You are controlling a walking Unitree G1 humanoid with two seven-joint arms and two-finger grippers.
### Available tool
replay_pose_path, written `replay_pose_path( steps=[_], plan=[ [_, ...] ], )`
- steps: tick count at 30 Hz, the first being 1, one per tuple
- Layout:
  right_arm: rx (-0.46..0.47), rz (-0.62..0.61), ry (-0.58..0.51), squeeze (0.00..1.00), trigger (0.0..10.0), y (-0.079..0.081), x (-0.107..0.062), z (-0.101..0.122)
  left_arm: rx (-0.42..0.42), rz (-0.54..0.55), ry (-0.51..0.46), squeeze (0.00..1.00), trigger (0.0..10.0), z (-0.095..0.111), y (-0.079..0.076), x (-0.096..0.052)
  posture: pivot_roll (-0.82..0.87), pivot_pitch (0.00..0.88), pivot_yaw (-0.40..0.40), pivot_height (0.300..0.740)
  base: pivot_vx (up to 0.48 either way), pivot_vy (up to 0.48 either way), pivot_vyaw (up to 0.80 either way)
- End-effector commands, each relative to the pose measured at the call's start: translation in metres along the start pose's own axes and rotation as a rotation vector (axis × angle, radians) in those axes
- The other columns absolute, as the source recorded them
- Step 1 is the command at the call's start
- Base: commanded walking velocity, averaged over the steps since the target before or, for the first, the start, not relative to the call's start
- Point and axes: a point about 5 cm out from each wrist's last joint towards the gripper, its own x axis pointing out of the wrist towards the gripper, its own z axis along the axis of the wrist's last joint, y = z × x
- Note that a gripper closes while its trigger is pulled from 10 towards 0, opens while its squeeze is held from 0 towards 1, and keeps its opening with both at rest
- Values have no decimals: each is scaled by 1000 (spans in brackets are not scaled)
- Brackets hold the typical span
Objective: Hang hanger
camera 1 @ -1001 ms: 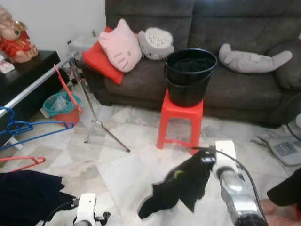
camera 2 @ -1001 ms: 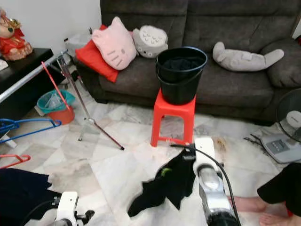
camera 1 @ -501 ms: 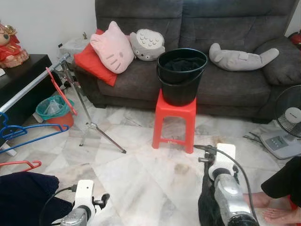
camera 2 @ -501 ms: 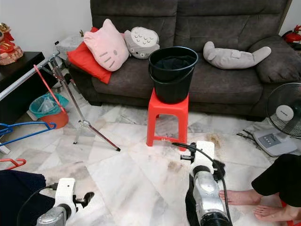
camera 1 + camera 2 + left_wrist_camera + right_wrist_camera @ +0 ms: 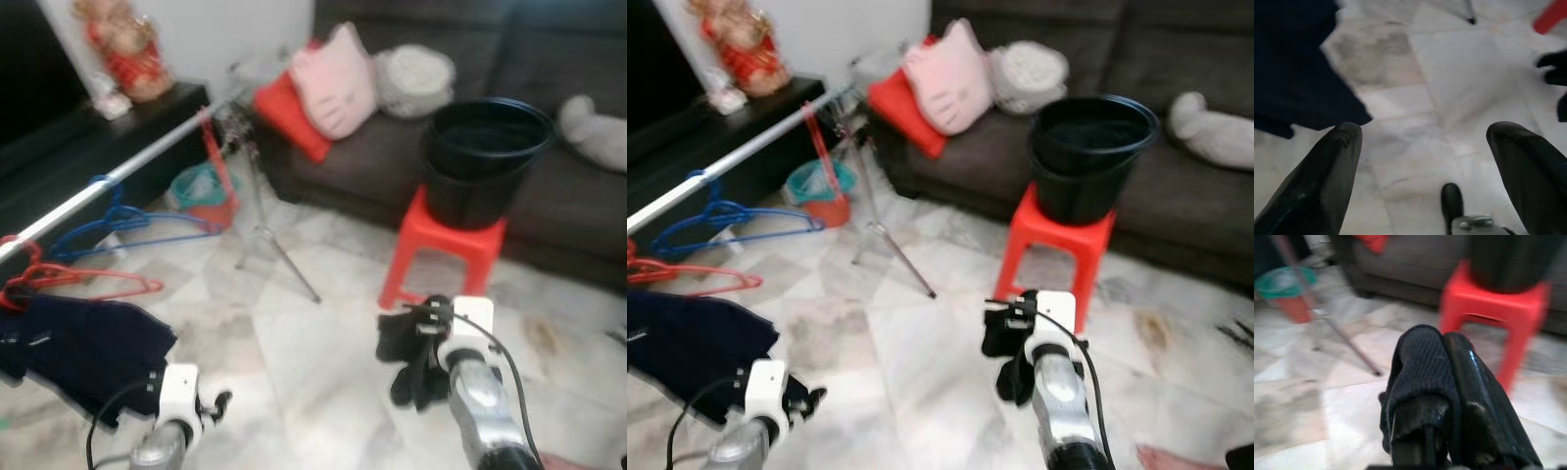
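Two hangers, a blue hanger and a red hanger, are seen hooked on a silver rail that runs along the robot's left side, well apart from both sets of jaws; a dark navy garment is draped below the red one. At the far end of the rail another red hanger is hung beside the tripod stand. A crumpled black cloth is pinched by the right gripper, whose jaws are pressed together on the fabric, which is wrapped over one finger in the right wrist view and is held low over the marble floor. The left gripper is held low near the navy garment, its jaws spread wide with nothing between them, and neither finger is touching the cloth's edge. Ahead, a black bucket is stacked on a red stool in front of a dark grey sofa, on which a pink cat cushion and a grey plush are resting. A teal and red bin is standing by a black desk that carries a red figurine. The eye views are blurred.
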Motion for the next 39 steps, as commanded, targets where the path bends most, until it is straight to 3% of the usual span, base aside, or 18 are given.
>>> replay_pose_path(
  steps=[1, 24, 31, 39],
  plan=[
    [-3, -3, -23, 0, 10000, -1, 2, 4, -3, 8, -23, 0, 10000, 4, 1, 1, -50, 14, 101, 740, 0, 0, 800],
    [1, 7, -20, 0, 10000, -1, 4, 4, -6, -11, -88, 0, 10000, 18, -10, 6, -51, 38, 87, 740, 0, 0, 785],
    [67, 25, 11, 0, 10000, 0, 4, 1, -7, -16, -83, 0, 10000, 17, -14, 6, -55, 36, 86, 740, 0, 0, 120],
    [-9, 57, 21, 0, 10000, -5, 5, 0, -77, 10, -85, 0, 10000, 19, -19, 8, -78, 8, 33, 740, 0, 0, 0]
  ],
)
